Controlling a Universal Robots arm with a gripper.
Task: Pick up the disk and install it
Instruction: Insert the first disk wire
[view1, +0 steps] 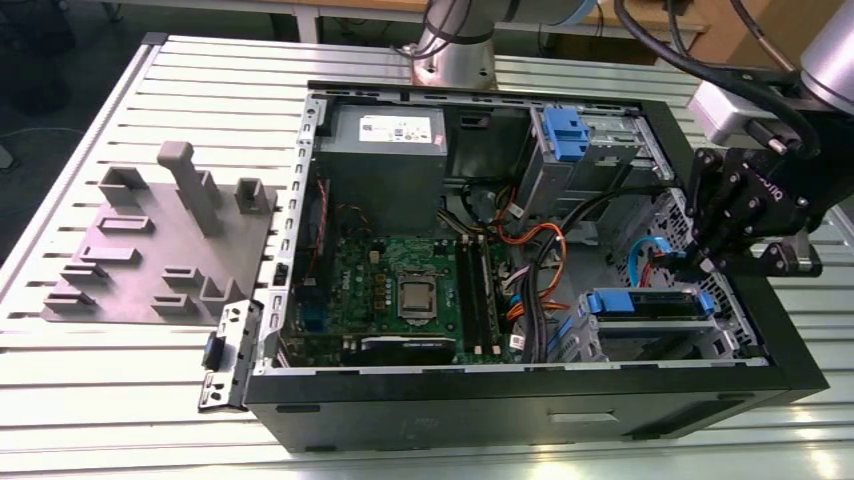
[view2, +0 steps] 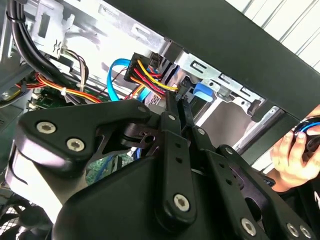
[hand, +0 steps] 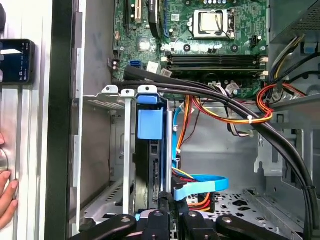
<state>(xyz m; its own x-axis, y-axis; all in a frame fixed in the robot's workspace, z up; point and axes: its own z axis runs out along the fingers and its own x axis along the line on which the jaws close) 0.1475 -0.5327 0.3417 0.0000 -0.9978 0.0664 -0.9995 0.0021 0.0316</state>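
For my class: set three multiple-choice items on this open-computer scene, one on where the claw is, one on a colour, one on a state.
1. Where is the claw? A on the floor; B at the computer case's edge on the exterior view's right; C in a drawer.
2. The bracket around the disk is: A red; B blue; C green.
3. The computer case is: A closed; B open; C upside down.

Answers: B, the claw hangs by that edge, near the disk; B, the disk's frame is bright blue; B, the boards and cables inside show.
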